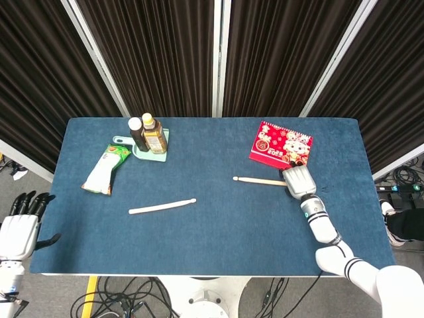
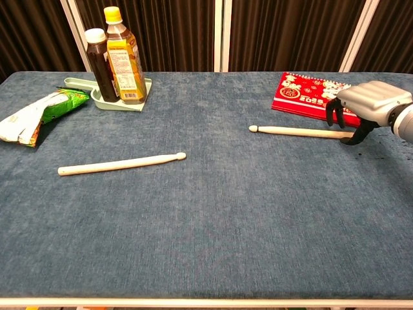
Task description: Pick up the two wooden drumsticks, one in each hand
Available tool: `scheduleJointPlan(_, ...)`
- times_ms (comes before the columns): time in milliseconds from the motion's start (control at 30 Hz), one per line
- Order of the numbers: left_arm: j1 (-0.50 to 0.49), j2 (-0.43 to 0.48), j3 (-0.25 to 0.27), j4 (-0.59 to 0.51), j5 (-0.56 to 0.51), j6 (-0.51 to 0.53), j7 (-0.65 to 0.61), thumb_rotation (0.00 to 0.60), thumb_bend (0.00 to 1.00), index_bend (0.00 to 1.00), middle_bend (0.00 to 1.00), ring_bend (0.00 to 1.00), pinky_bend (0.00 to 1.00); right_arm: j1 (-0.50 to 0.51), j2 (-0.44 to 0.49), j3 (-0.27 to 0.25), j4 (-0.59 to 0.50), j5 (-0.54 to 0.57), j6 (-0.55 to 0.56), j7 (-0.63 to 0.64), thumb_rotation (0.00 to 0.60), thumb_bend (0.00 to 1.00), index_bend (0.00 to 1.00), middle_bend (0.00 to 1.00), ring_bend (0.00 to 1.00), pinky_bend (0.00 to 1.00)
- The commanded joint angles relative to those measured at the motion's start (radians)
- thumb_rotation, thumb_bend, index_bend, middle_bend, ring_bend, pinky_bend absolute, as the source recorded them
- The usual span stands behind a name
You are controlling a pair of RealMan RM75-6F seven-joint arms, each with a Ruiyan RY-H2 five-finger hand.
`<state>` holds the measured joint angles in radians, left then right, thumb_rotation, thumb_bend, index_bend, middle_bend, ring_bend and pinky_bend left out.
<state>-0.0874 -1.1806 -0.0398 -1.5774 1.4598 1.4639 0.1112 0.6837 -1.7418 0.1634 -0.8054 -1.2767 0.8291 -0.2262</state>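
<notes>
Wooden, the right drumstick (image 2: 303,132) lies along the worktop (image 1: 218,238) near its right edge, butt under our right hand (image 2: 369,103), fingers (image 2: 333,111) curled astride but not visibly clamped; the left drumstick (image 1: 161,207) lies toward our idle, spread left hand (image 1: 18,232).

Blue table (image 1: 218,228), 2 drumsticks (image 1: 162,207) (image 1: 258,180), red calendar (image 1: 281,147), snack bag (image 1: 105,169), green tray (image 1: 151,149) w/ bottles

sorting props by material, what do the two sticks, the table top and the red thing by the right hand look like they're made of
Both the left drumstick and the right drumstick look like pale, smooth unpainted wood with turned tips. The table top seems covered in blue fabric with a soft, napped, velvety texture. The red calendar looks like printed glossy paper or card, though its surface finish is hard to confirm.
</notes>
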Motion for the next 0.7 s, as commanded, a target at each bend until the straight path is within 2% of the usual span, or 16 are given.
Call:
scheduleJointPlan(33,0.000,-0.001,0.001,0.003,-0.001,-0.001,-0.003,0.600,0.10,0.18,0.15,0.05,0.09,0.007,-0.017,-0.005,0.031,-0.003,-0.006,0.013,0.600,0.20,0.47,0.51,0.23,0.27)
scheduleJointPlan(500,-0.004,-0.003,-0.002,0.005,-0.005,-0.007,-0.005,0.600,0.10,0.18,0.15,0.05,0.09,0.016,-0.048,-0.011,0.093,-0.008,-0.023,0.038,0.600,0.24,0.47,0.51,0.23,0.27)
scheduleJointPlan(700,-0.006,-0.006,-0.004,0.010,-0.005,-0.007,-0.007,0.600,0.10,0.18,0.15,0.05,0.09,0.024,-0.058,-0.013,0.108,-0.013,-0.033,0.051,0.600,0.37,0.50,0.52,0.26,0.28)
